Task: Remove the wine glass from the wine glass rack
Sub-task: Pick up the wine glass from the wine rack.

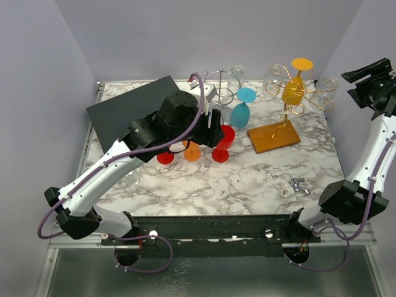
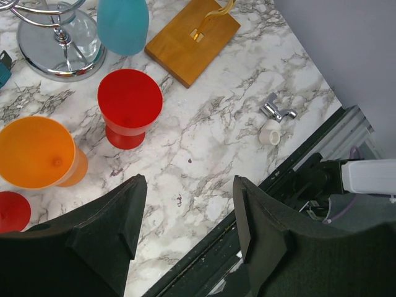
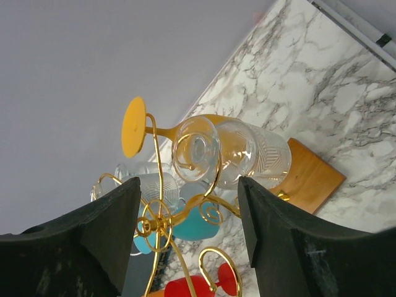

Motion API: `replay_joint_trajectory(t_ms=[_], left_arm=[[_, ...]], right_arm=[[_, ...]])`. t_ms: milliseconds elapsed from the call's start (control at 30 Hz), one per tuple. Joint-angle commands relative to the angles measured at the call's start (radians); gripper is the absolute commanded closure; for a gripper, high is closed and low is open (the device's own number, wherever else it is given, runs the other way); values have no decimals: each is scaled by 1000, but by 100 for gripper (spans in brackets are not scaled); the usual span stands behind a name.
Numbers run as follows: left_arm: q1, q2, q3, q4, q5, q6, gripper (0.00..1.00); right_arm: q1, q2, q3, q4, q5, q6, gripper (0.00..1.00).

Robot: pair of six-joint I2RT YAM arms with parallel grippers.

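At the bench's (image 1: 247, 179) far right, the clear wine glass (image 3: 253, 154) hangs on the gold rack (image 1: 273, 137). Right pincer (image 3: 189, 185) released, facing it, not touching. Left pincer (image 2: 189, 185) released above the red cup (image 2: 129, 105)

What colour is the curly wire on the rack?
Gold wire, best in the right wrist view.

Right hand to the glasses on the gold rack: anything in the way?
Nothing visible. The right hand is open, and the clear glass hangs on the rack straight ahead with only air between. The rack's gold wire curves around the glass's foot.
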Motion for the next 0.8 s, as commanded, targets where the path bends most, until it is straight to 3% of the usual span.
replay_joint_trajectory(t_ms=[0,767], left_arm=[[5,-37,-28,42,20,-5,36],[8,-32,-25,59,27,-3,36]], right_arm=[[-10,44,-12,64,-61,41,32],[-10,98,-119,200,-62,96,51]])
